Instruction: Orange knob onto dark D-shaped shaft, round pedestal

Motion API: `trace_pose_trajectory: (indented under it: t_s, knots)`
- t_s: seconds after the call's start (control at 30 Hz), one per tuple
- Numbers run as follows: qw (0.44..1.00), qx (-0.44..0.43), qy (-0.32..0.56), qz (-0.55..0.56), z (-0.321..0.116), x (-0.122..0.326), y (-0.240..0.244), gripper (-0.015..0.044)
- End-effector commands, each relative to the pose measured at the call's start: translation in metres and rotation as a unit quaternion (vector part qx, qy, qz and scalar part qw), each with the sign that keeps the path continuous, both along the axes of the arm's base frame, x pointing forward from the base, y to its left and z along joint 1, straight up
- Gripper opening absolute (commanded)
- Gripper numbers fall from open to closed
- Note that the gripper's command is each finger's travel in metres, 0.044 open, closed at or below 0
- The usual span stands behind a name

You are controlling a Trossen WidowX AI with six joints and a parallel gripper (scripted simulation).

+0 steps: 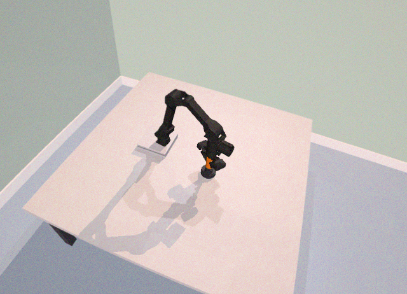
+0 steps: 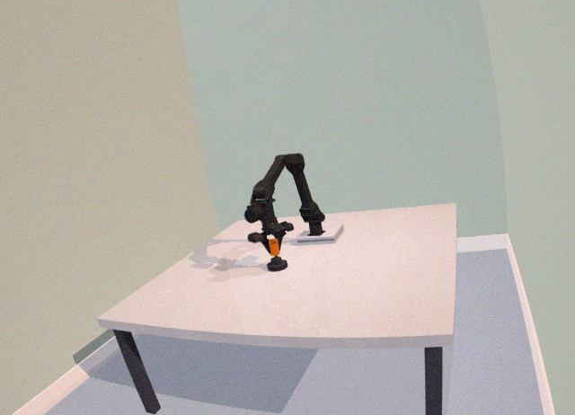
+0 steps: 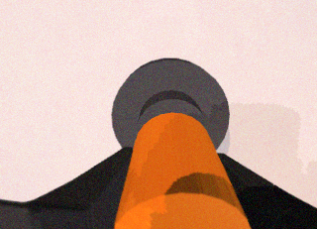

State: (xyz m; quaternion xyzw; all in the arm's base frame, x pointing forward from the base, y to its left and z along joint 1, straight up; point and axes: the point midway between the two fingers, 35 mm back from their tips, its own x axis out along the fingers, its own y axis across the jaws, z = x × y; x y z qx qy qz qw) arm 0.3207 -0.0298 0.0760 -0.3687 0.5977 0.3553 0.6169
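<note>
The orange knob (image 1: 208, 163) (image 2: 274, 247) (image 3: 173, 160) is held roughly upright between the fingers of my gripper (image 1: 209, 161) (image 2: 275, 249) (image 3: 172, 158), which is shut on it. The dark round pedestal (image 1: 208, 173) (image 2: 277, 265) (image 3: 168, 72) stands on the table directly below. In the exterior view a short dark length shows between the knob's lower end and the pedestal's wide base. In the wrist view the knob's lower end overlaps the raised middle of the pedestal. The D-shaped shaft's flat side and the knob's hole are hidden.
The pale table (image 1: 262, 186) (image 2: 362, 290) carries the arm's base on a light grey plate (image 1: 149, 150) (image 2: 315, 240), behind the pedestal in the exterior view. Shadows of the arm fall across the table beside the pedestal.
</note>
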Motion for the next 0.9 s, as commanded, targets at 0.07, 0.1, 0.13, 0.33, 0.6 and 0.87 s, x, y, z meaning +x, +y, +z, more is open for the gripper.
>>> trace_pose_trajectory:
  t_s: [0.07, 0.1, 0.13, 0.33, 0.6, 0.87]
  knots:
    - [1.0, 0.0, 0.001, 0.003, -0.001, -0.0024, 0.0002, 0.0]
    - [1.0, 0.0, 0.001, 0.003, 0.0004, -0.0022, 0.0001, 0.0]
    - [1.0, 0.0, 0.001, 0.003, 0.0017, -0.0019, 0.0001, 0.0]
    - [1.0, -0.001, 0.001, 0.016, 0.0048, -0.002, 0.0001, 0.0]
    - [0.994, -0.004, 0.001, 0.108, 0.0036, 0.0014, -0.0002, 0.0]
    - [0.994, -0.004, 0.001, 0.108, 0.0041, 0.0053, -0.0006, 0.0]
